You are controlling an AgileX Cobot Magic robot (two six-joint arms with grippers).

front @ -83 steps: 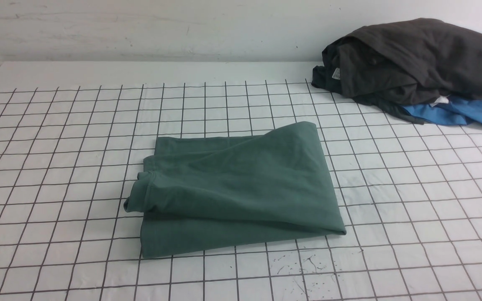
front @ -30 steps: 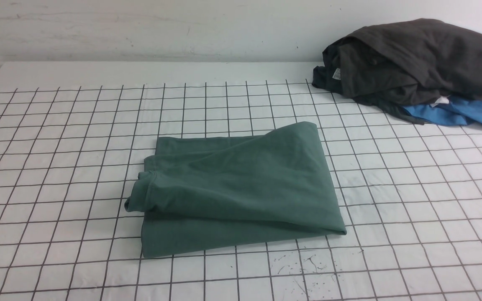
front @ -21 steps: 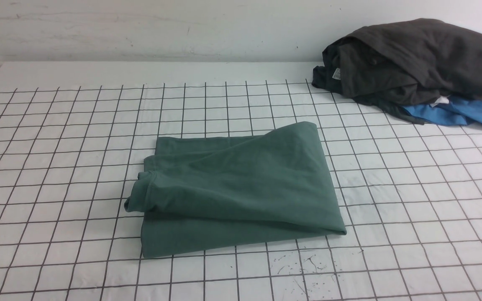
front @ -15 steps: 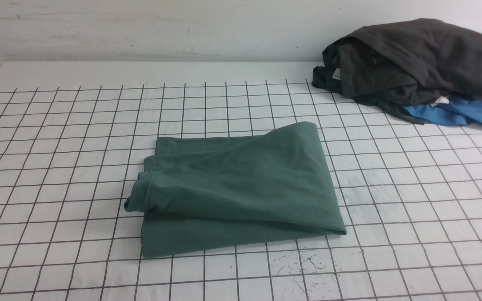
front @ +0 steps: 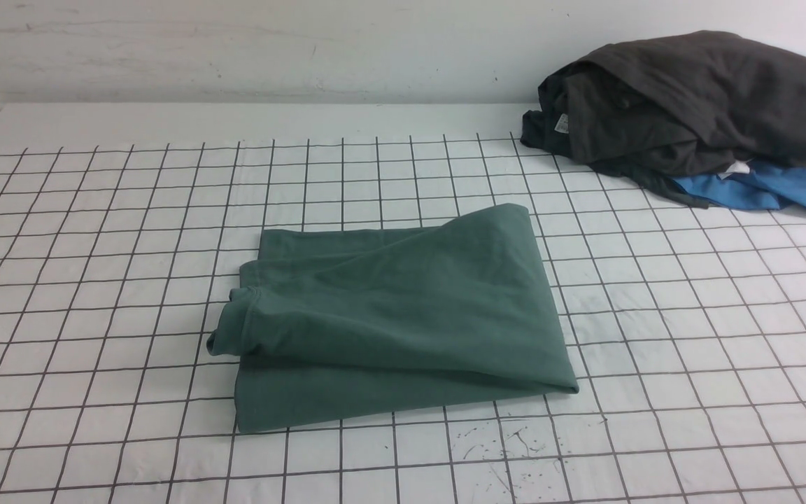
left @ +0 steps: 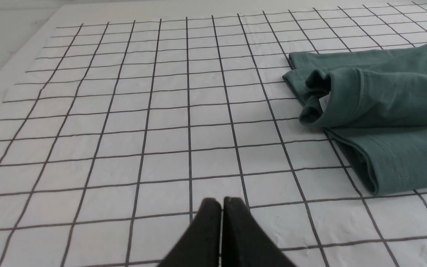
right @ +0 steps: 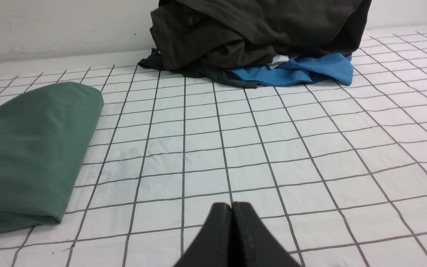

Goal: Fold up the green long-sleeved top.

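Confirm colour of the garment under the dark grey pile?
Bright blue garment, clearest in the right wrist view.

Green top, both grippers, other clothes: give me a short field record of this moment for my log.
green top: folded into a compact stack, lying mid-table on the grid cloth
neck end: faces the robot's left, white tag just visible in the left wrist view
left gripper: shut, empty, above bare grid, apart from the top
right gripper: shut, empty, above bare grid, apart from the top
dark grey garment: heaped at far right
blue garment: partly under the grey heap
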